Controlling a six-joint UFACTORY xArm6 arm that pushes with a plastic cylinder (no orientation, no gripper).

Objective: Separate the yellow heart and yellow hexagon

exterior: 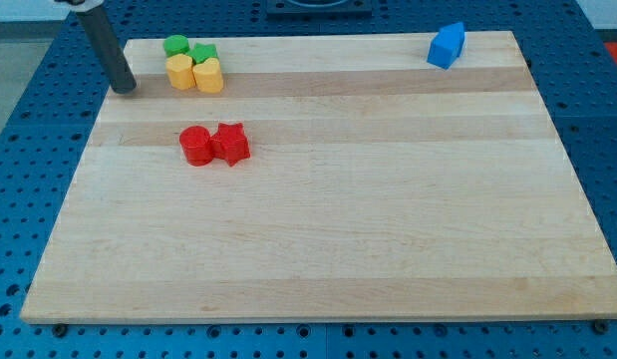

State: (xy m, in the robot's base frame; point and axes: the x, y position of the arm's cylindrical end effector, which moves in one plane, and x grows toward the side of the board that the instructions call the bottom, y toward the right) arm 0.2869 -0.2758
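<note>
Resting left of touching yellow hexagon (180,72) and yellow heart (208,75); my tip (126,89) holds nothing

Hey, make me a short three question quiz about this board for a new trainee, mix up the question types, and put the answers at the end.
1. True or false: my tip is touching the yellow heart.
2. Which blocks sit alone at the view's top right? A) red B) blue C) green
3. Fill in: the yellow hexagon lies directly to the view's ____ of the yellow heart.

Key:
1. False; my tip is at the view's left of the yellow and green cluster, apart from it.
2. B, the blue blocks.
3. Left; the two yellow blocks touch.
</note>
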